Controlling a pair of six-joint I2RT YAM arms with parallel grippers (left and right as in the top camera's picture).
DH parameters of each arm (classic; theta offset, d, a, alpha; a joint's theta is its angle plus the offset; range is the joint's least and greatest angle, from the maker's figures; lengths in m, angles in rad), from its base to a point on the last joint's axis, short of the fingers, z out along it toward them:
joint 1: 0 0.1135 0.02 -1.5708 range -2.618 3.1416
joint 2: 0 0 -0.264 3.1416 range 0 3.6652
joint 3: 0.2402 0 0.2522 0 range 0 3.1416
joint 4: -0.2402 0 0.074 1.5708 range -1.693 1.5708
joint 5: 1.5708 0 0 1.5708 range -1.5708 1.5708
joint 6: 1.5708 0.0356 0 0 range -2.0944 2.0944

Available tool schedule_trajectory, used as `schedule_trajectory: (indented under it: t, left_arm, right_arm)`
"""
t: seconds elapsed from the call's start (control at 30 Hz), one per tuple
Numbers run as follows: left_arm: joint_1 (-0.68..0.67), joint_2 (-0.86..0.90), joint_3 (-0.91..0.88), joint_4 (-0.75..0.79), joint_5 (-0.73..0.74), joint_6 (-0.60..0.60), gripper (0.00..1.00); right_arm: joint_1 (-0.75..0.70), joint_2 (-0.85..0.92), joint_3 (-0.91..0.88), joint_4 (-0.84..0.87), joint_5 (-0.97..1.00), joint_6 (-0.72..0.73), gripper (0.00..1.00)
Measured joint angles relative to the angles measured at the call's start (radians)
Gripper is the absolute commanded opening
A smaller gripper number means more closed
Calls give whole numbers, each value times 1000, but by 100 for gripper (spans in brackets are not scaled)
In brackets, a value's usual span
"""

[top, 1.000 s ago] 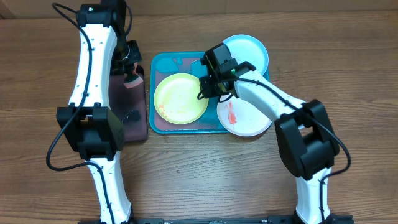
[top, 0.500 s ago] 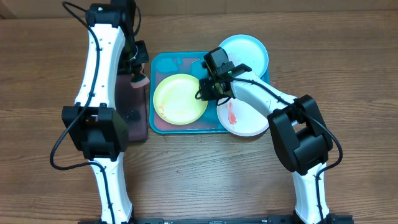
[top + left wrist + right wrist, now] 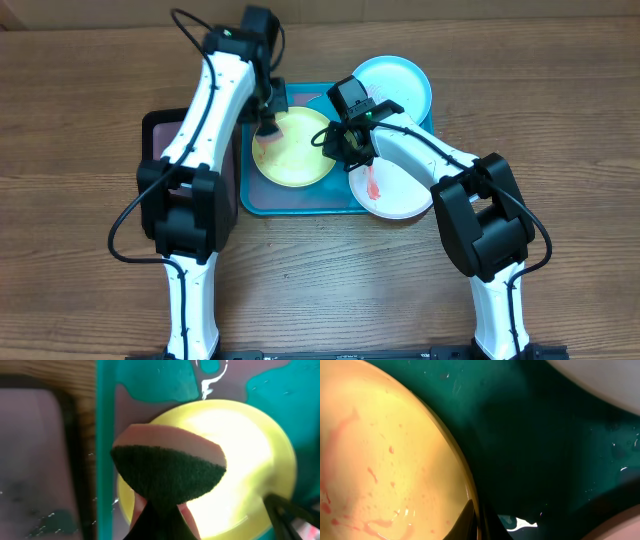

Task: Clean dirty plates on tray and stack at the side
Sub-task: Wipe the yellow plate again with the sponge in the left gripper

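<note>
The yellow-green plate (image 3: 295,150) lies in the teal tray (image 3: 300,211), with red-orange smears showing in the right wrist view (image 3: 385,460). My left gripper (image 3: 268,128) is shut on a sponge (image 3: 167,467), green scouring face forward, held over the plate's upper left edge. My right gripper (image 3: 337,142) is shut on the plate's right rim (image 3: 477,515). The white plate (image 3: 400,190) with a red smear lies over the tray's right rim. The light blue plate (image 3: 398,82) sits at the tray's far right corner.
A black tray with a pinkish inside (image 3: 158,150) lies left of the teal tray, partly under my left arm. Water streaks and a pinkish film show on the teal tray's floor (image 3: 545,435). Bare wooden table surrounds both trays.
My left arm has swung right from the black tray to over the yellow-green plate, carrying the sponge. My right gripper has stayed at the plate's right rim.
</note>
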Motion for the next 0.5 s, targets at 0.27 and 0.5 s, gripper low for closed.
schedule_trajectory:
  t: [0.27,0.5]
  left_arm:
    - [-4,0,-223,195,0,-31,4]
    - [-4,0,-286,264,-2,47,4]
  right_arm:
    - [0,0,0,0,3,11,4]
    - [0,0,0,0,3,14,4]
